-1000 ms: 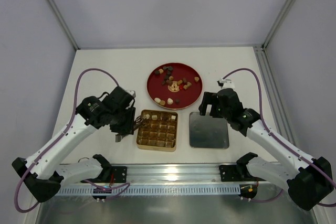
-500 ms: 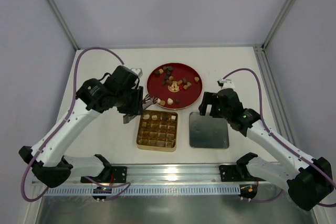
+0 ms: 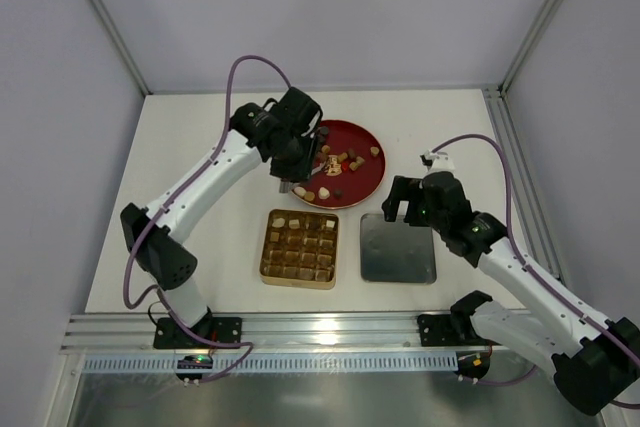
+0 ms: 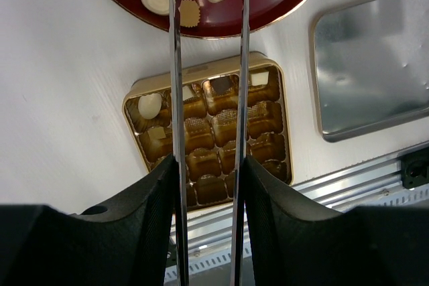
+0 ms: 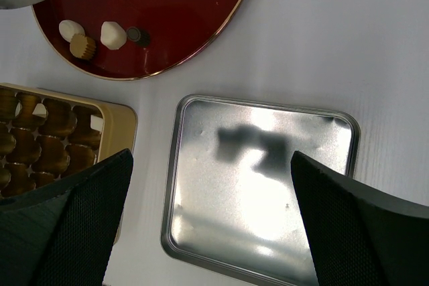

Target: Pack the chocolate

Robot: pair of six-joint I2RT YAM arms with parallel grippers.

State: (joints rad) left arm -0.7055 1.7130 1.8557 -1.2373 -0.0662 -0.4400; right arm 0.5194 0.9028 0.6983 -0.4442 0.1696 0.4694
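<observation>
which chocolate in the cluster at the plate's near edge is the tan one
The ridged cup-shaped piece between the two white ones; the fourth is dark brown.

We count one red plate (image 3: 362, 181), one gold gridded box (image 3: 315, 257), one silver tray (image 3: 397, 249) and well over ten pieces of chocolate (image 5: 112, 35), too small to tally exactly.
</observation>
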